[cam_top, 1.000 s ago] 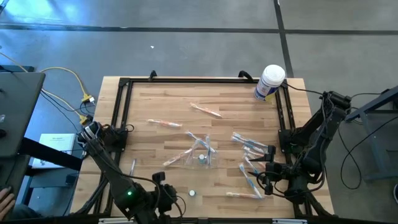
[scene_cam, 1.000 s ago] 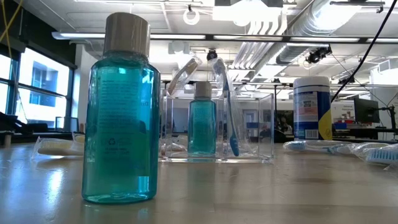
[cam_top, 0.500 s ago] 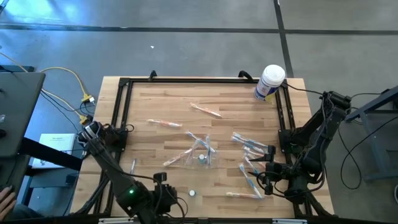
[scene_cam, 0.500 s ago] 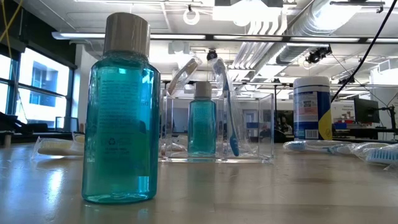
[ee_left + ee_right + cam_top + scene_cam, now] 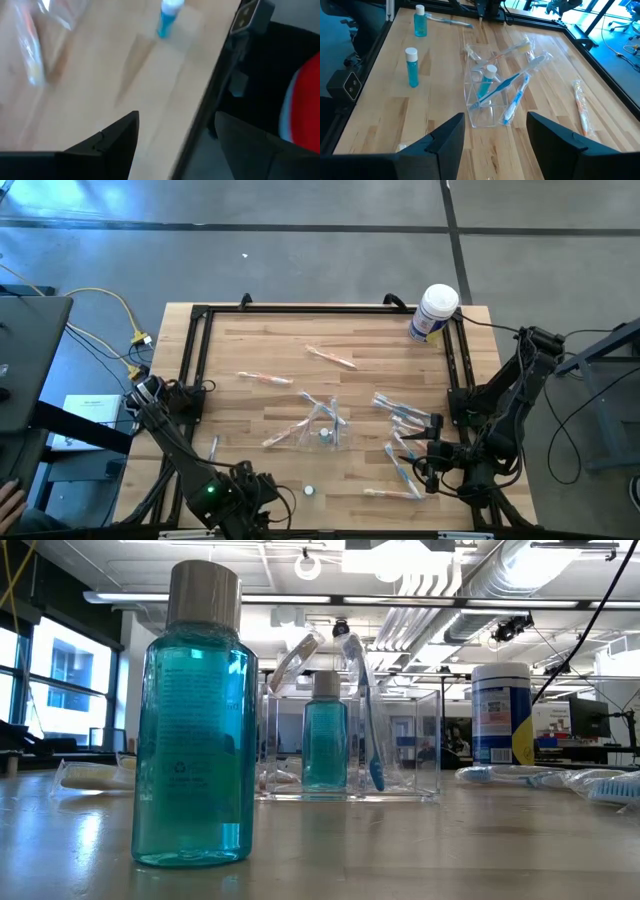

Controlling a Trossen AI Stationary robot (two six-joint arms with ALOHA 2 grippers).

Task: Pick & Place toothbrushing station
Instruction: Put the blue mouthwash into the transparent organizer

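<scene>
The toothbrushing station (image 5: 322,426) is a clear plastic holder standing on its base mid-table. It holds a small teal bottle (image 5: 486,82) and wrapped toothbrushes (image 5: 507,87), and in the low view the station (image 5: 350,745) stands behind another small teal bottle (image 5: 195,720). My left gripper (image 5: 268,494) is open over the table's near edge and empty, as the left wrist view (image 5: 176,120) shows. My right gripper (image 5: 422,460) is open to the right of the station, pointing at it from some way off (image 5: 495,120).
A white tub (image 5: 435,312) stands at the far right corner. Wrapped toothbrushes (image 5: 330,357) lie scattered over the table, several of them near my right gripper (image 5: 400,415). A small bottle (image 5: 310,491) stands near the front edge. A black frame (image 5: 195,360) borders the table.
My left gripper's wrist has turned in place near the table's near edge. Nothing on the table has moved.
</scene>
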